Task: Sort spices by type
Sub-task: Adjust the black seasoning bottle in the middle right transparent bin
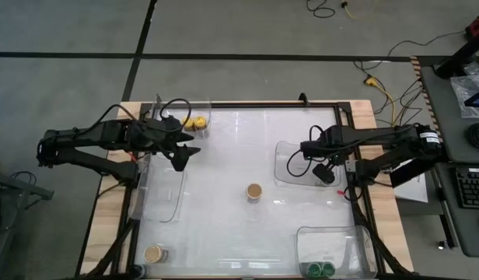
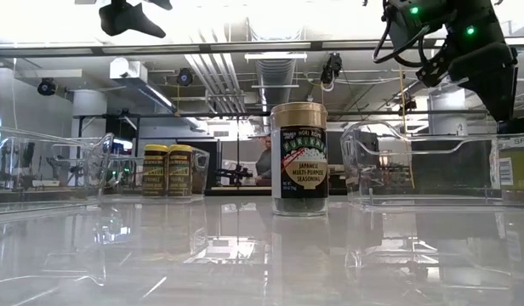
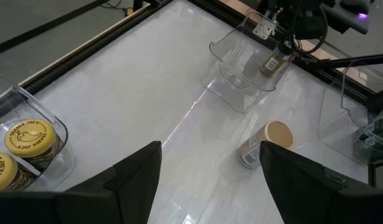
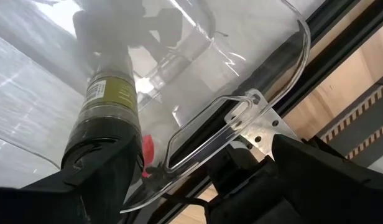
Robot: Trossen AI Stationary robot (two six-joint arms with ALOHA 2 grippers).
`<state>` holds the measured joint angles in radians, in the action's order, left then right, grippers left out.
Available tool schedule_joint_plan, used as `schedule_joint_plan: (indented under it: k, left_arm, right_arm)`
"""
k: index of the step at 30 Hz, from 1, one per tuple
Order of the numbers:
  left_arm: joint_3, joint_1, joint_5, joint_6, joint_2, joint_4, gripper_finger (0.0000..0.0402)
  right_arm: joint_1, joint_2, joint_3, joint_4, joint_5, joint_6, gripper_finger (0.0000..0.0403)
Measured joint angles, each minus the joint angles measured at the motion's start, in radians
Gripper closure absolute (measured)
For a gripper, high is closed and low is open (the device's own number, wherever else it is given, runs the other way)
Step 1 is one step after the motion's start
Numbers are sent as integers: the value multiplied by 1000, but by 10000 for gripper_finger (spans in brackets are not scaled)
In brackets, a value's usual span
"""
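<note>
The spices are small jars. One with a tan lid [image 1: 253, 191] stands mid-table, also in the low view [image 2: 299, 159]; another tan-lidded jar [image 1: 154, 253] stands near the left front. Two yellow-lidded jars [image 3: 30, 140] sit in the far-left clear tray [image 1: 201, 109], and green-lidded jars [image 1: 321, 269] in the near-right tray. A black-lidded jar [image 4: 107, 118] is inside the right-hand tray [image 1: 290, 167], upright, right under my right gripper [image 4: 201, 143], which is open and points down into that tray. My left gripper [image 3: 210, 149] hangs open above the table's left side and holds nothing. My right gripper stands over the black-lidded jar with one finger [image 4: 92, 180] right beside the jar's lid [image 4: 101, 152] and the other finger far off it. I cannot tell whether that finger touches the lid.
An empty clear tray [image 1: 166, 190] lies at the left below my left gripper. A dark frame [image 1: 356, 194] runs along the table's edges. Bare white tabletop lies between the trays around the middle jar.
</note>
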<state>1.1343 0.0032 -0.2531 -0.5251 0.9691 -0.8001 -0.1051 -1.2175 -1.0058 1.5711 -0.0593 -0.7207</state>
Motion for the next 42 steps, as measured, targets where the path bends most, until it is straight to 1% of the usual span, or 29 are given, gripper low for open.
schedule_joint_plan:
  k: [3, 8, 14, 19, 22, 31, 37, 42]
  left_arm:
    - [0, 0, 0, 0, 0, 0, 145]
    - [0, 0, 0, 0, 0, 0, 145]
    - [0, 0, 0, 8, 0, 0, 145]
    - [0, 0, 0, 9, 0, 0, 145]
    - [0, 0, -1, 9, 0, 0, 145]
    - [0, 0, -1, -6, 0, 0, 145]
    - [0, 0, -2, -6, 0, 0, 145]
    - [0, 0, -2, -6, 0, 0, 145]
  right_arm:
    - [0, 0, 0, 0, 15, 1, 39]
    - [0, 0, -3, 1, 10, 1, 39]
    - [0, 0, -71, -3, -22, -19, 39]
    - [2, 1, -104, -59, -9, -27, 39]
    - [2, 1, -70, -95, 7, -27, 39]
    - [2, 1, 45, -65, 6, -21, 39]
    - [2, 1, 60, -58, 6, -27, 39]
    - [2, 1, 59, -58, -21, -28, 39]
